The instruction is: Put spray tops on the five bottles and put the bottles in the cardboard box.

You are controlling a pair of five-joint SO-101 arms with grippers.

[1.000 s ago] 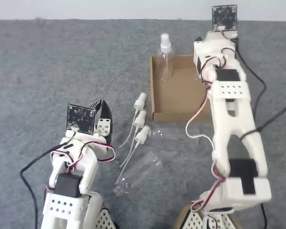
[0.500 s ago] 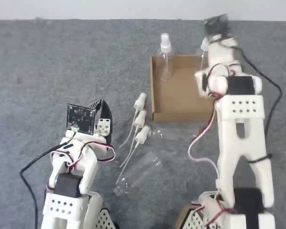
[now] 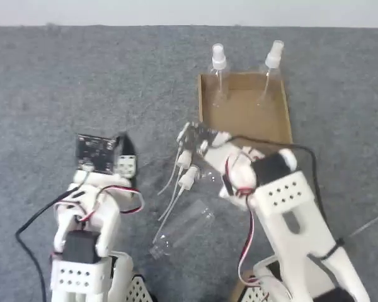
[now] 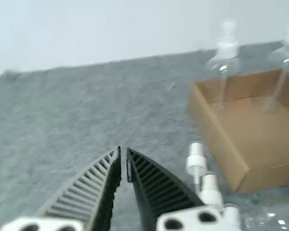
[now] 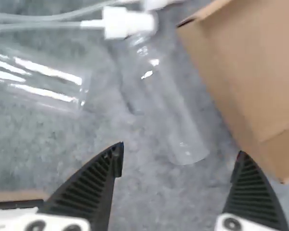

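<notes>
Bottles first: two capped bottles (image 3: 219, 74) stand upright at the far end of the cardboard box (image 3: 239, 119), each with its spray top on; an uncapped bottle (image 5: 160, 103) lies on its side on the grey cloth (image 3: 82, 75), just beside the near wall of the box; a second bare bottle (image 3: 184, 229) lies nearer the arms, well apart from the box; three loose spray tops (image 3: 186, 156) lie in a row between the box and the left arm, their thin tubes trailing toward that second bottle.

Right gripper (image 5: 179, 151) hangs over the uncapped bottle with its fingers spread wide, one to each side of the bottle's base end, touching nothing; left gripper (image 4: 124, 166) is over bare cloth, its fingers nearly together and nothing between them.

By its look the uncapped bottle is light, thin-walled clear plastic; smooth and round, so it will likely roll or slip out of an off-centre pinch; a hold across the middle of the body, square to its length and gentle enough not to dent it, seems safest. The spray tops look lighter yet; their tubes are floppy, so the white head is the place to take one.
</notes>
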